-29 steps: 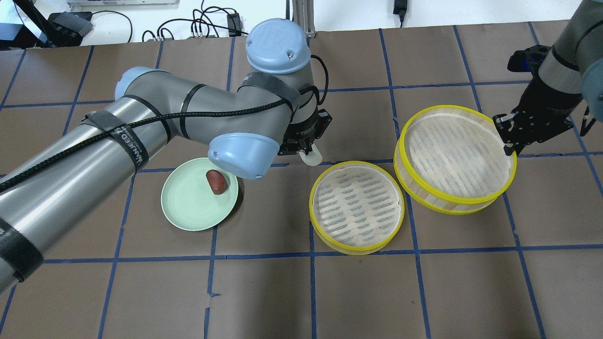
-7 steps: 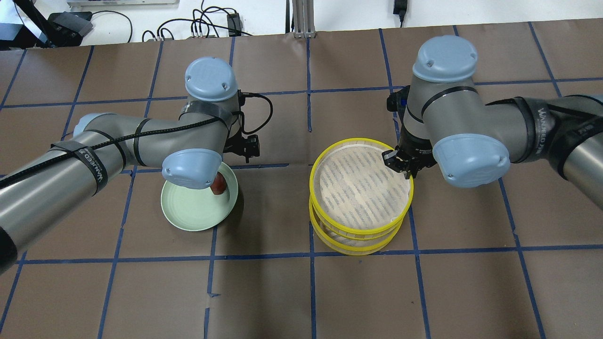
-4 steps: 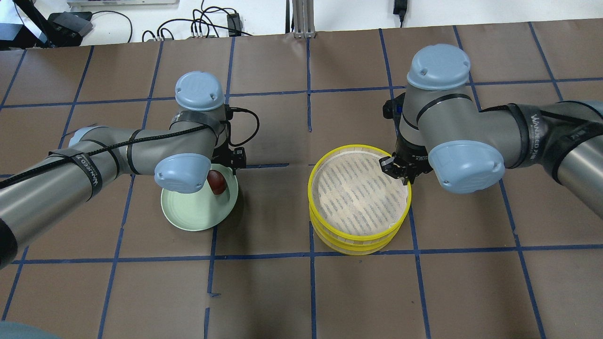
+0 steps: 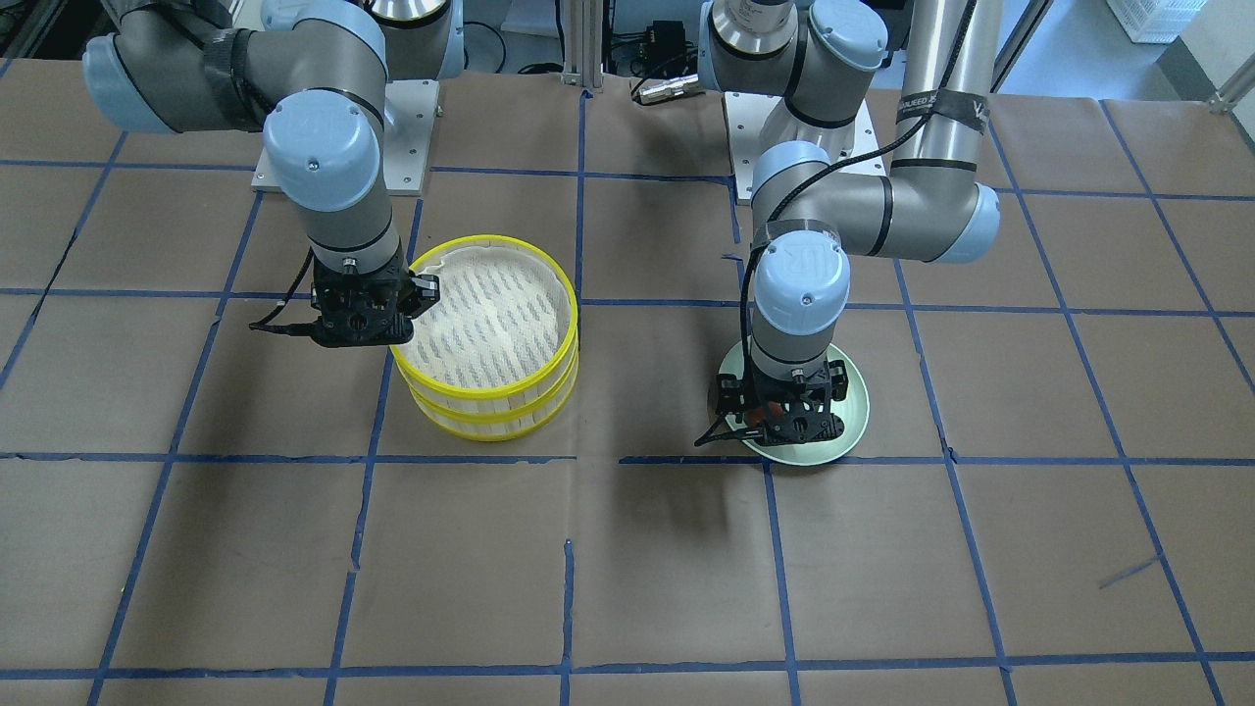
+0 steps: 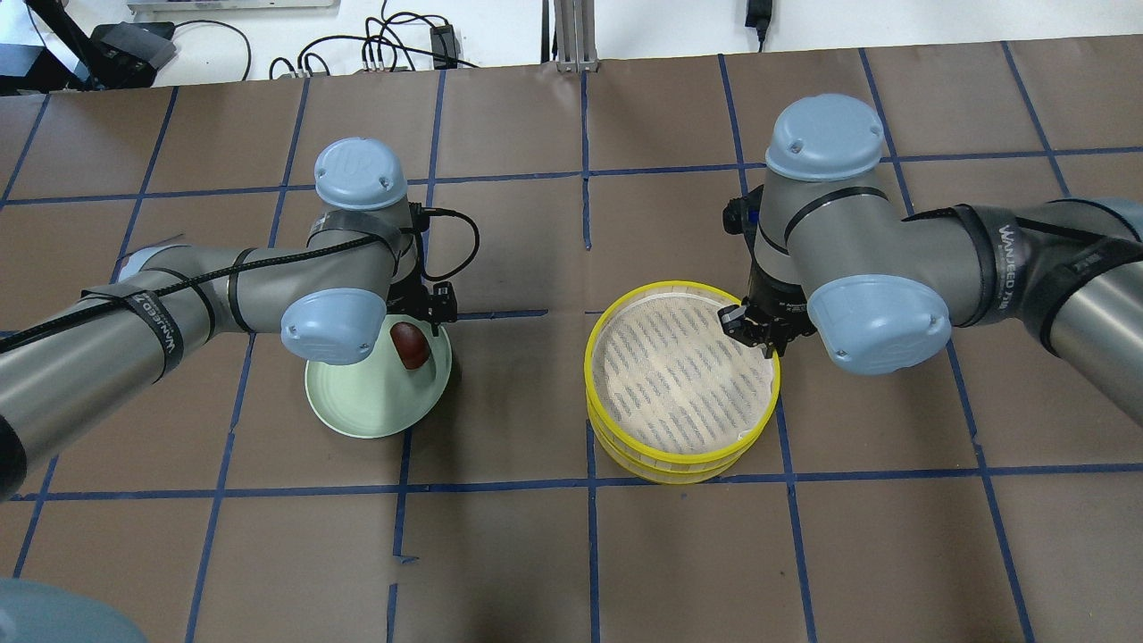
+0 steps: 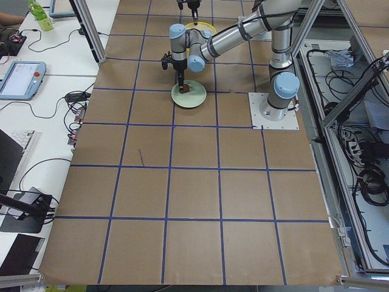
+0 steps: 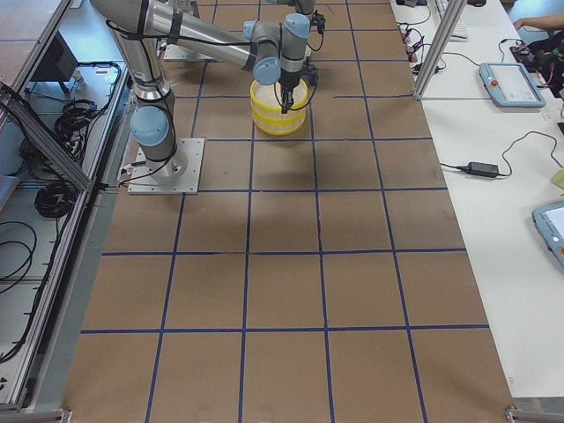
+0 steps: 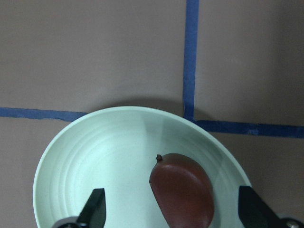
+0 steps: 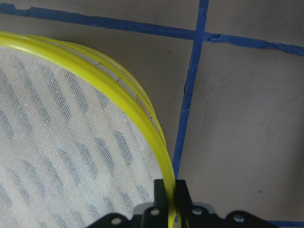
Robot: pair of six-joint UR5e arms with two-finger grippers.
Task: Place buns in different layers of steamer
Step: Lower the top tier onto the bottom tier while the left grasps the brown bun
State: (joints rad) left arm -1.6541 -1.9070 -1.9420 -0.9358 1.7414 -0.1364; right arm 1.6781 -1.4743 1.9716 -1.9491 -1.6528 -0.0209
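The dark reddish-brown bun [image 5: 410, 345] lies on the pale green plate [image 5: 357, 402]. My left gripper [image 5: 420, 313] hangs open over it; in the left wrist view its fingertips [image 8: 97, 209] stand either side of the bun [image 8: 183, 190]. The steamer's upper layer [image 5: 679, 379] is stacked on the lower layer [image 5: 665, 468], slightly offset. My right gripper [image 5: 755, 330] is shut on the upper layer's yellow rim [image 9: 156, 137] at its far right side. The white bun is hidden from every view.
The plate [image 4: 851, 397] and the steamer [image 4: 490, 333] stand about one floor square apart on the brown, blue-taped table. Cables [image 5: 384, 49] lie beyond the table's far edge. The arm bases [image 4: 392, 127] stand at the robot's side.
My right gripper has brought the upper layer down and well to the left onto the lower layer. My left gripper, which earlier held the white bun, now hangs empty over the brown bun.
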